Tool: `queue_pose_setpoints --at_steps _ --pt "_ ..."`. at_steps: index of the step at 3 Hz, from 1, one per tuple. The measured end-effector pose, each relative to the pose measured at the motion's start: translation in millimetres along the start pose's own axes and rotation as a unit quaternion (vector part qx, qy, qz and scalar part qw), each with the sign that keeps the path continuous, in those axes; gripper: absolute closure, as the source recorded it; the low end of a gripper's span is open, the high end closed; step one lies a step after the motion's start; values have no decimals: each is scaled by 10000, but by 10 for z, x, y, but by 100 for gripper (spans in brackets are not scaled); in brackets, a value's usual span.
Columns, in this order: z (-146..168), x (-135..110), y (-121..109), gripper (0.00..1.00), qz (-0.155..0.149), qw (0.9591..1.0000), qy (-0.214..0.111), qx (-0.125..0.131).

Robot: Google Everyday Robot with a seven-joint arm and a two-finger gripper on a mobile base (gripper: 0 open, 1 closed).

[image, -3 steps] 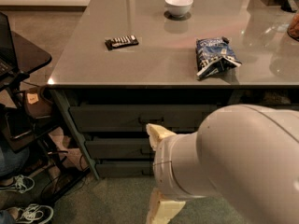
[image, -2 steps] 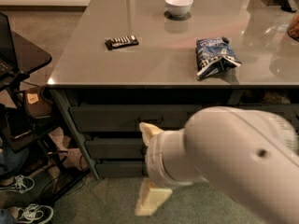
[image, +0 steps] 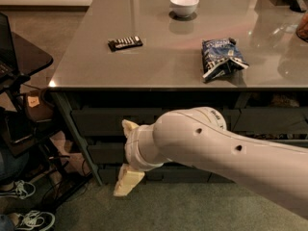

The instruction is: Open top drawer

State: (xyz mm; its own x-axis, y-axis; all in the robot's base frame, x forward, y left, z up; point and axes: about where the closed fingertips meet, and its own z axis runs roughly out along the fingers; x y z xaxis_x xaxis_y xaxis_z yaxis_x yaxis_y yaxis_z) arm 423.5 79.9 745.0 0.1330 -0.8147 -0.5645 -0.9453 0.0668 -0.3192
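Observation:
The top drawer (image: 98,121) is the dark-grey front just under the table edge, and it sits flush with its stack. Its handle is hidden behind my white arm (image: 216,153). My gripper (image: 121,159) hangs in front of the drawer stack, near its left half. It stands open: one cream finger (image: 130,127) lies over the top drawer's lower edge, the other finger (image: 126,183) points down toward the floor. Nothing is held between them.
Below the top drawer is a shorter drawer front (image: 103,153). On the grey table (image: 86,73) lie a white bowl (image: 184,5), a dark bar (image: 125,43) and a blue snack bag (image: 221,59). A black side table (image: 26,57), cables and shoes (image: 29,219) crowd the left floor.
My arm has swung left and reached further toward the drawers. The gripper has shifted left and down along the drawer fronts.

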Motion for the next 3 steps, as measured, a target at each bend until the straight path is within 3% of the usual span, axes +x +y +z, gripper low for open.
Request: queue_pose_setpoints --at_steps 1,2,3 --pt "0 -3 0 0 -3 10000 -1 0" --pt "-76 172 -423 0 150 9993 -44 333" --pt "-267 461 -1156 0 459 9943 55 961"
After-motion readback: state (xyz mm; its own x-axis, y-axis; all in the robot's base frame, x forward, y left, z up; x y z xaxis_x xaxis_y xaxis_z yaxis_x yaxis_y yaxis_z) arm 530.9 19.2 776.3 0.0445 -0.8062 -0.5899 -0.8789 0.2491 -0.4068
